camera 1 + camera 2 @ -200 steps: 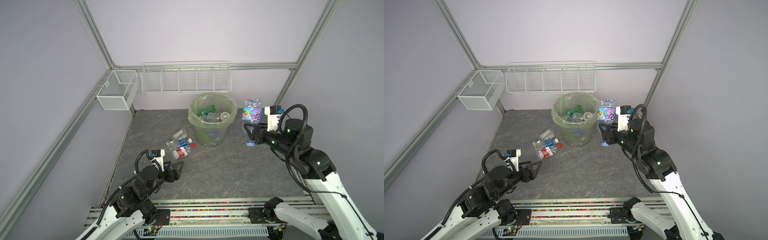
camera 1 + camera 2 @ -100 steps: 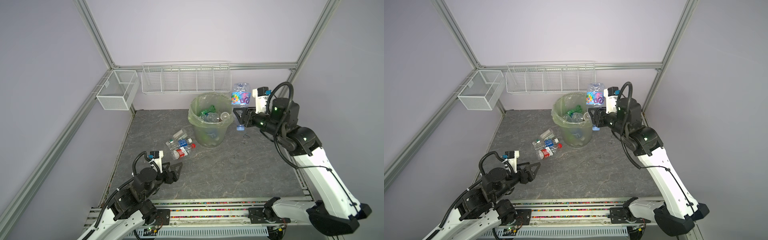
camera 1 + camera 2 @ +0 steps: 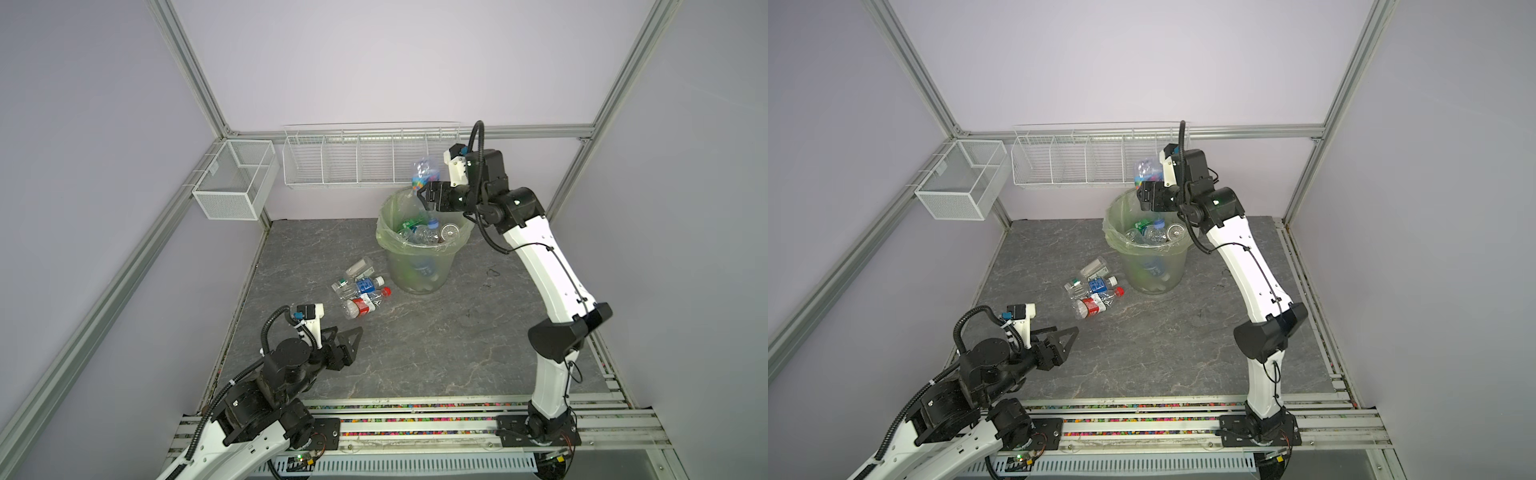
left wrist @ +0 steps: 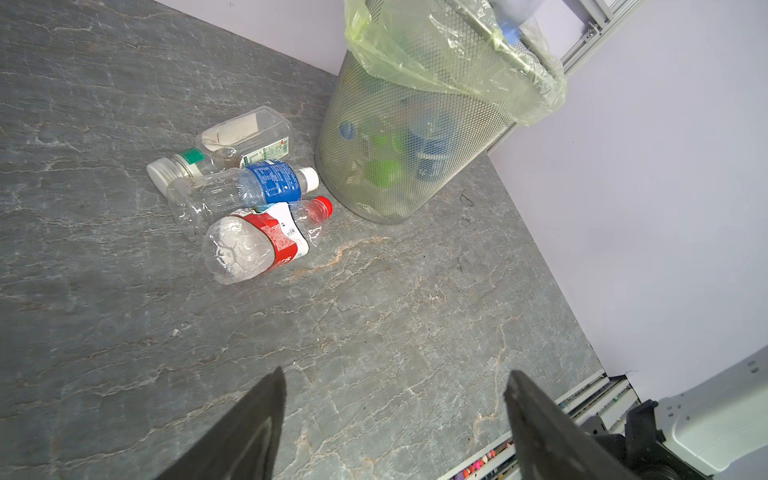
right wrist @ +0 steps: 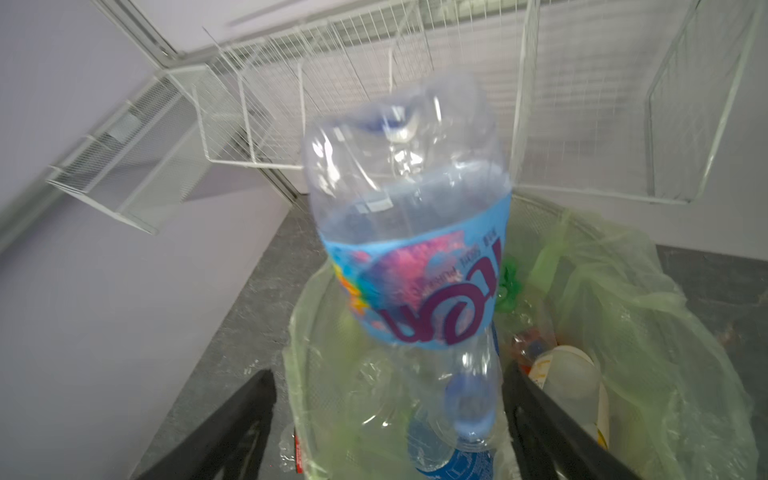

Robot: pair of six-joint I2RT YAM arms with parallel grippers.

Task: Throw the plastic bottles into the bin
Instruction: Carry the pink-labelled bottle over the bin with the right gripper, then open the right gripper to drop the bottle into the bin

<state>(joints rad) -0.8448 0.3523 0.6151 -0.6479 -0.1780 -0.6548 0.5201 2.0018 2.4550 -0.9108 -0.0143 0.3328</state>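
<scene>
Right gripper [image 3: 428, 197] swung from beside bin [image 3: 384, 239] to over its mouth; fingers now apart, blue-labelled bottle [image 5: 411, 232] loose between them, cap-down, likely dropping in. Left gripper [image 4: 395, 374] fingers apart; three bottles [image 4: 245, 195] remain on desk [image 3: 436, 340].

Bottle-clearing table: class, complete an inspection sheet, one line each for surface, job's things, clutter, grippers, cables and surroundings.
Surface: grey marbled tabletop.
Job's things: bin holds several bottles; three bottles lie clustered beside it; colourful-label bottle cap-down over it.
Clutter: small dark squiggle near the bin, unidentifiable.
Grippers: right gripper open around that bottle's neck; left gripper open, nothing between its jaws.
Cables: right cable and left cable, black, arch over the wrists.
Surroundings: small wire basket and long wire basket on the frame; lilac walls.
</scene>
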